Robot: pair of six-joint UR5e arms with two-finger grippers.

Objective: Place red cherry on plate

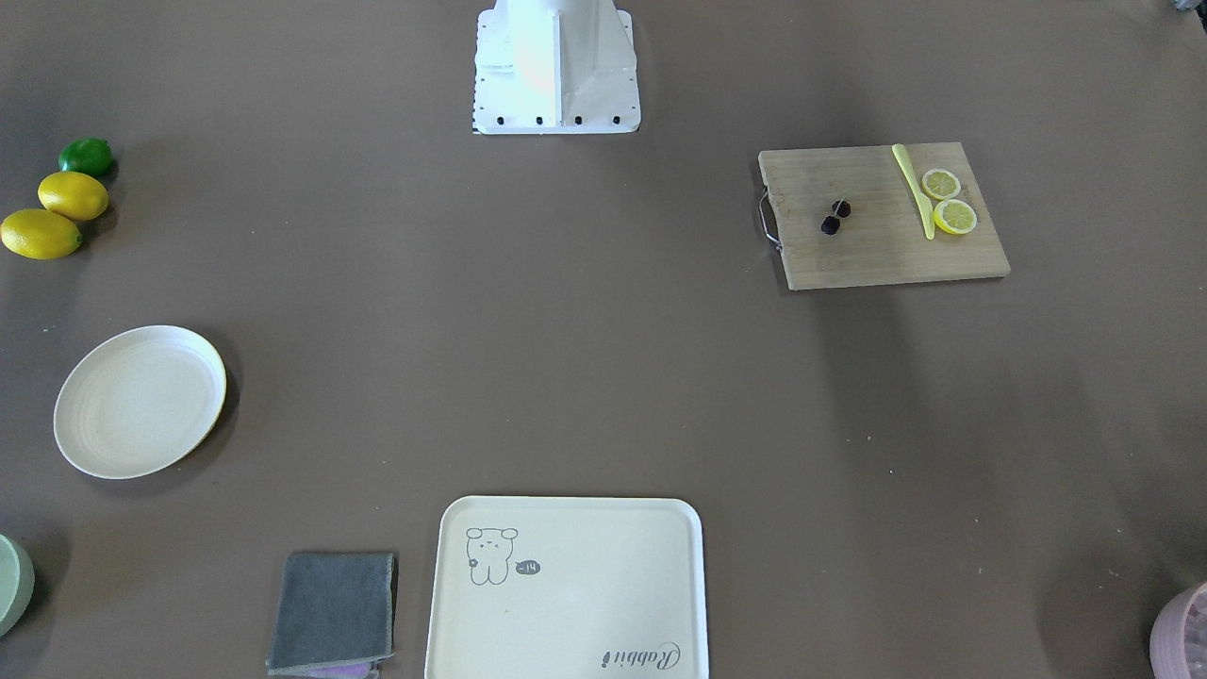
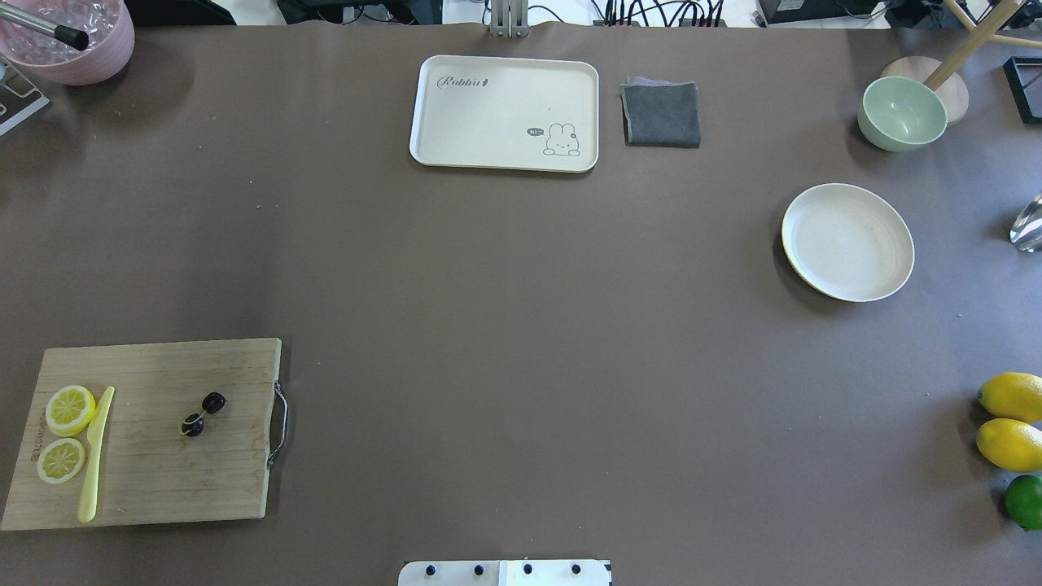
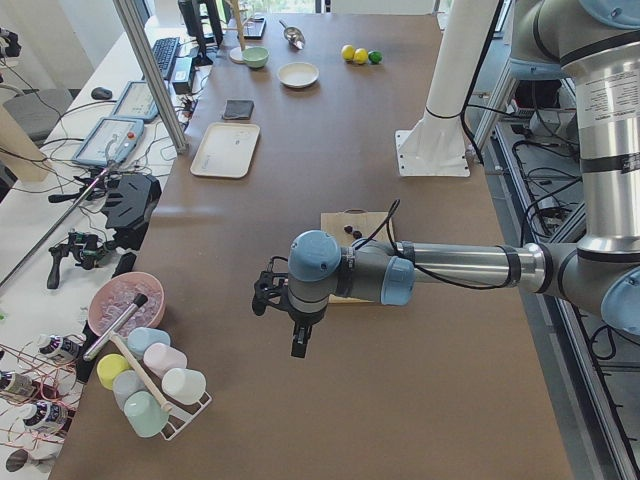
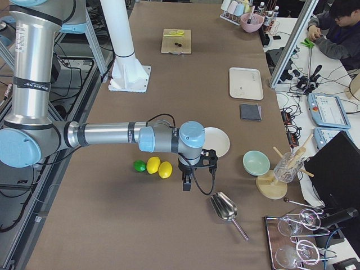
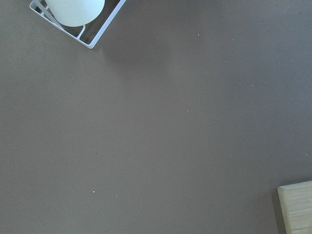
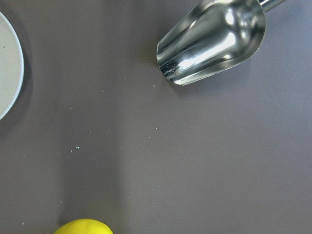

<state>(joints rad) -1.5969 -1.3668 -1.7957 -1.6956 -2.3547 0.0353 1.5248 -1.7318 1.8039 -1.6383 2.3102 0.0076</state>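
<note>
Overhead exterior: red cherry lies diagonal on cutting board; left hand out of view; whether it's apart or together, can't tell.

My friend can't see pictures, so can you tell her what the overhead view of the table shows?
The red cherry lies on a wooden cutting board at the near left, by two lemon slices and a yellow knife. The plate sits empty far across at the right.

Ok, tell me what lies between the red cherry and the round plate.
Overhead view: from the red cherry, just the cutting board and its metal handle, then bare brown table all the way to the plate.
</note>
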